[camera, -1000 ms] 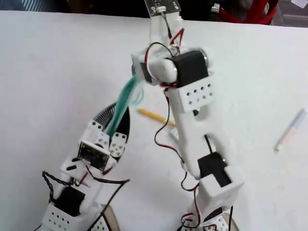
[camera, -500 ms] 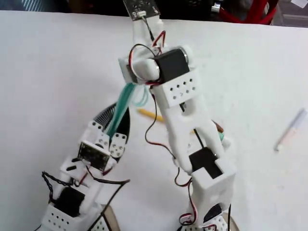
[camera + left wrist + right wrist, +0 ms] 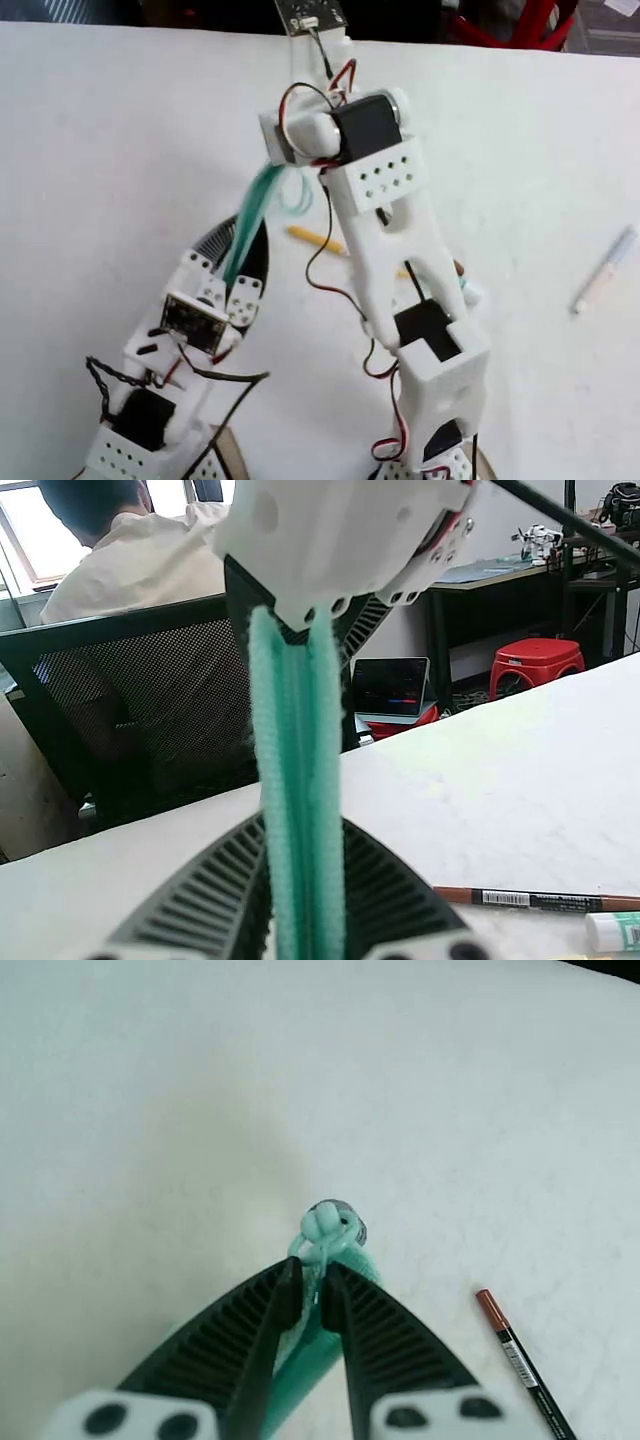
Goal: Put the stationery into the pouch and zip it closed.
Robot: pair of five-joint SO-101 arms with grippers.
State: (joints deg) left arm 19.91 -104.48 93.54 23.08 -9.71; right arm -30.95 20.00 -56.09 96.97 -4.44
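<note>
Right gripper [image 3: 310,1285] pinches the zipper pull [image 3: 328,1222], left gripper [image 3: 303,825] clamps the teal pouch [image 3: 255,215] stretched toward 1 o'clock over the surface [image 3: 120,150]; too hard a tug could slip it free.

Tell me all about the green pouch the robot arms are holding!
The pouch is teal, long and narrow, with a fuzzy fabric look. It is stretched taut between both arms: the left pincer clamps one end, the right pincer pinches a knotted teal cord at the other. It seems lifted off the white table. Its zip's state cannot be told.
</note>
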